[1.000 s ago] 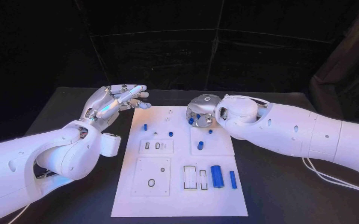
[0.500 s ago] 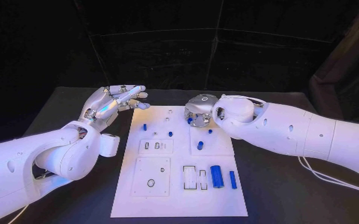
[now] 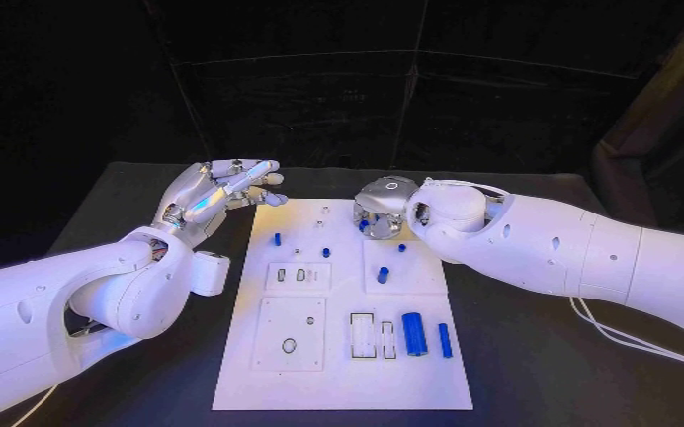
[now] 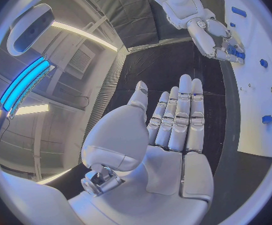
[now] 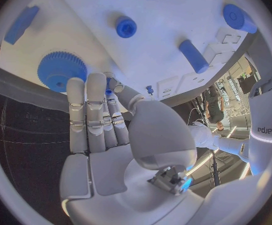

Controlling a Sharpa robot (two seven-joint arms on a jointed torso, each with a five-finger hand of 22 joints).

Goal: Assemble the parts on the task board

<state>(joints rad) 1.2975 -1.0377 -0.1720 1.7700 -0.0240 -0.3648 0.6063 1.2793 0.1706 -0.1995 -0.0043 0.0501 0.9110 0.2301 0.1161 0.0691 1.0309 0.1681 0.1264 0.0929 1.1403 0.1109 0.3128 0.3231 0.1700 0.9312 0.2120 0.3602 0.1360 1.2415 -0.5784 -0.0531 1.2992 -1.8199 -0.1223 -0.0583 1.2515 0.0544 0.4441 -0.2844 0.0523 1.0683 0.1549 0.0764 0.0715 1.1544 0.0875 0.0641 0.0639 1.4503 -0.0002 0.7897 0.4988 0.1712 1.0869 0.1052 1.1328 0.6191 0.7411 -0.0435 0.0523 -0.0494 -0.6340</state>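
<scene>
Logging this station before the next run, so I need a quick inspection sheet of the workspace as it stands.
Surface: black table, bare around the board.
Job's things: white task board mid-table; small blue parts scattered on it, a long blue cylinder near its right edge, a blue gear by the right hand.
Clutter: nothing seen.
Hands: left hand open, fingers straight, off the board's far left corner; right hand over the board's far end, fingers extended, holding a small blue part.
Cables: white cable under the right arm.
Surroundings: dark backdrop.
</scene>
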